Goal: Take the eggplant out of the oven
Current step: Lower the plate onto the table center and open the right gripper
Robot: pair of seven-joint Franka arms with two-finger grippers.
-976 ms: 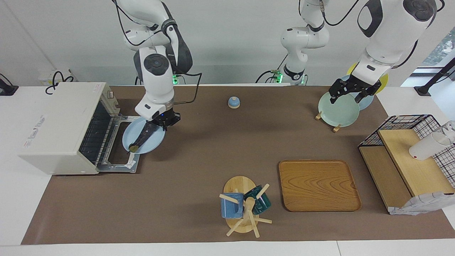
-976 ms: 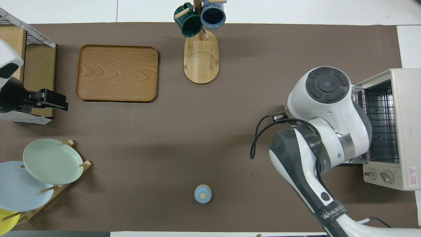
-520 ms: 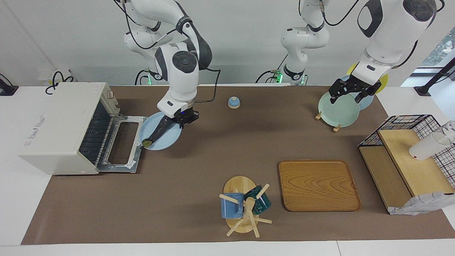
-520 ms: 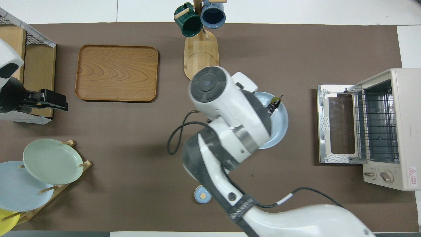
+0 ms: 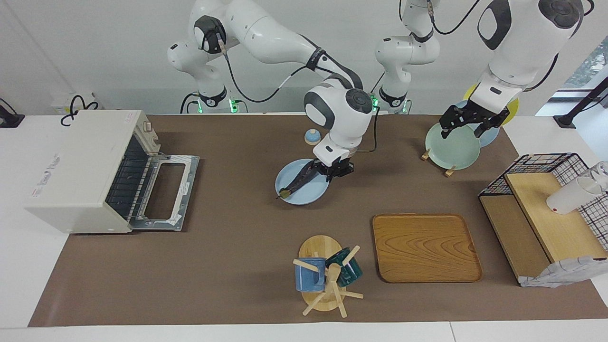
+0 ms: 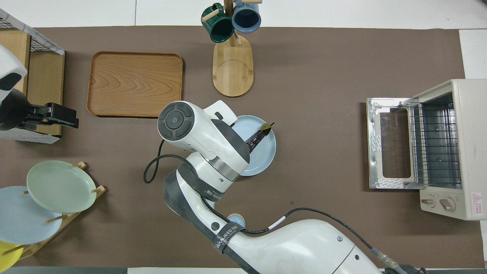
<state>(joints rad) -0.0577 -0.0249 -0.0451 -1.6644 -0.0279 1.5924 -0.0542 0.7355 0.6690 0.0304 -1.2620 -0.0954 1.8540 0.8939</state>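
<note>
The right gripper (image 5: 335, 172) is clamped on the rim of a round, smooth pale-blue plate (image 5: 308, 194), its jaws pinching the edge over the middle of the brown matte surface (image 5: 237, 247). Along the plate lies the eggplant (image 5: 299, 180), long, slender and glossy purple-black, its greenish stem tip at the plate's edge pointing away from the robots; from overhead only its tip end (image 6: 260, 135) shows past the arm's white wrist. The oven (image 5: 80, 171), a boxy cream-white toaster oven, stands well apart at the right arm's end of the surface, its glass door folded down flat and the wire rack inside bare. The left gripper (image 5: 468, 124) hangs clear of a dish rack holding a glazed pale-green plate (image 5: 451, 149), its jaws spread and holding nothing. Farther from the robots sit a rounded-corner wooden tray (image 5: 425, 247) with visible grain and an oval wooden mug stand (image 5: 323, 280) bearing a blue mug and a dark green one. A small blue domed lid (image 5: 312, 137) with a tan knob rests near the robots.
</note>
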